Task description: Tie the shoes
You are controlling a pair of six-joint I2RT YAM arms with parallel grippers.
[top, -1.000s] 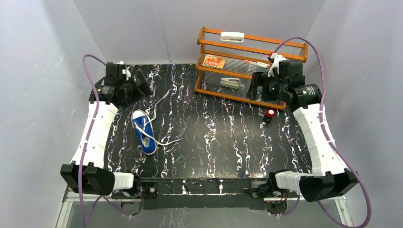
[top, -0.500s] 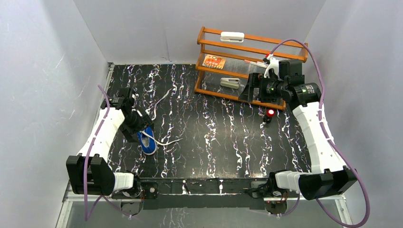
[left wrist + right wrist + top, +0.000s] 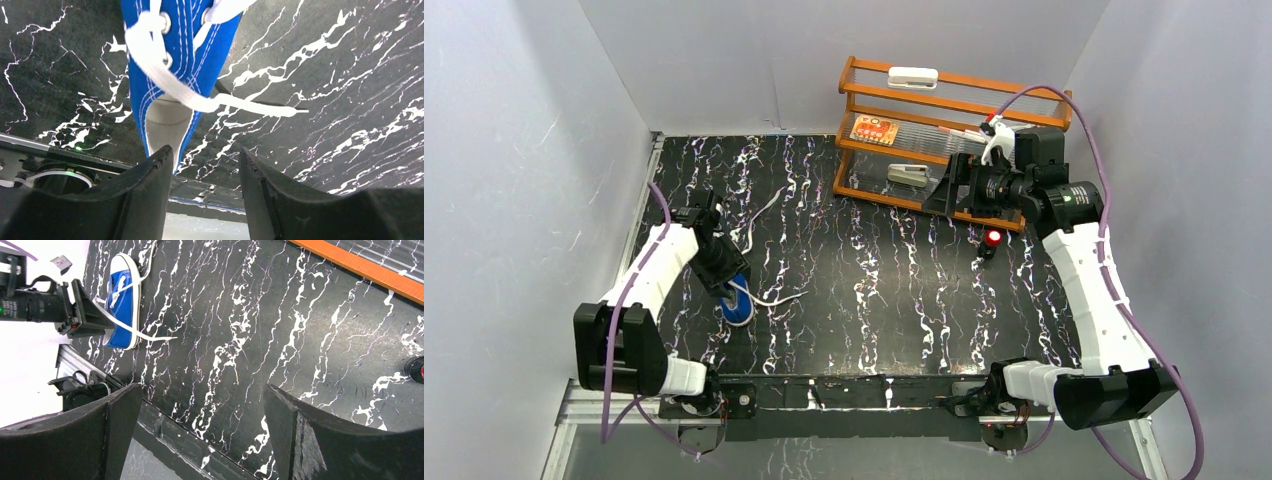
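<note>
Now the left arm has come from the far left corner of the desk (image 3: 904, 290) down to the blue sneaker (image 3: 740, 310), which lies in the near left part with its heel toward the near edge. The left claw (image 3: 205, 155) has narrowed from fully spread to about half spread. In the left wrist view nothing is between its fingers yet, and the heel and one white lace (image 3: 200, 102) are just beyond the tips. I judge that the grasp on a lace is beginning, so the tying itself is not started. The right claw (image 3: 202, 387) stays wide spread and empty, near the wooden rack (image 3: 984, 85).

I count one sneaker, two loose lace ends, two arms, one rack, and one small red-topped object (image 3: 993, 238) near the rack.
</note>
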